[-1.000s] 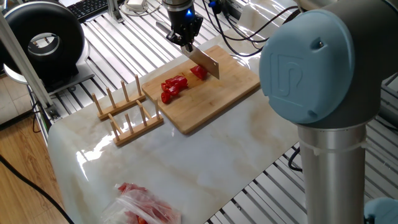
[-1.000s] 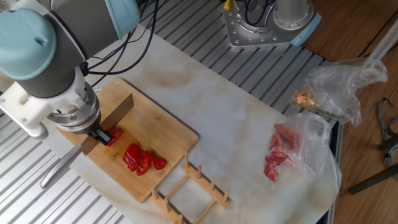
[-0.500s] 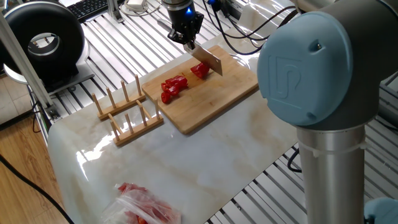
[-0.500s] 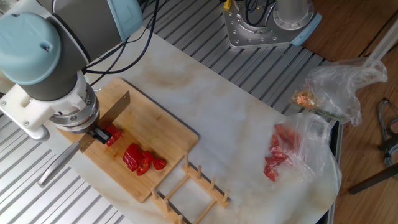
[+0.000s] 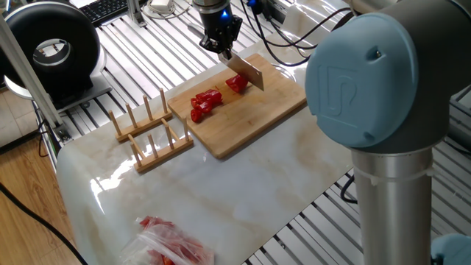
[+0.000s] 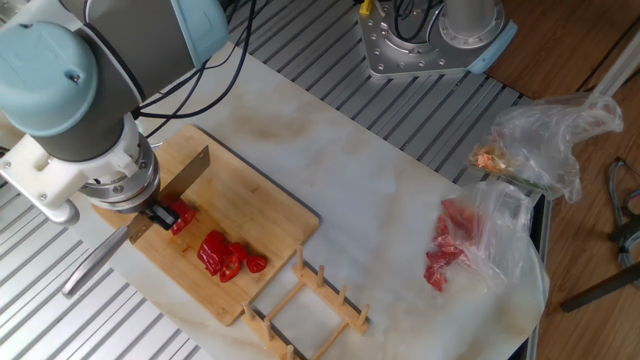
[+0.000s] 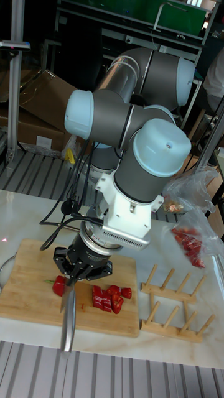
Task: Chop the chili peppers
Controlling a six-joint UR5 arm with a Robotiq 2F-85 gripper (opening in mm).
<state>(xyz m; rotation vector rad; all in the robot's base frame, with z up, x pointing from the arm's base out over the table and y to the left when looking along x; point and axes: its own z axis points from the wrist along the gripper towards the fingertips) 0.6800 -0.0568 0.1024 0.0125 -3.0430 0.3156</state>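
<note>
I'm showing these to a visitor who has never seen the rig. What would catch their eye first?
The gripper holding a knife on the cutting board, its blade at one red chili piece, with more chili chunks nearby. Then the wooden rack beside the board.

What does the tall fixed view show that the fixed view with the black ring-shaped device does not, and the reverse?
Only the tall view: the whole arm and a cardboard box.

Only the ring-device view: the ring device, a keyboard, and the knife's flat face.

Both: the gripper holding the knife, chili pieces, cutting board, wooden rack, and the plastic bag.
</note>
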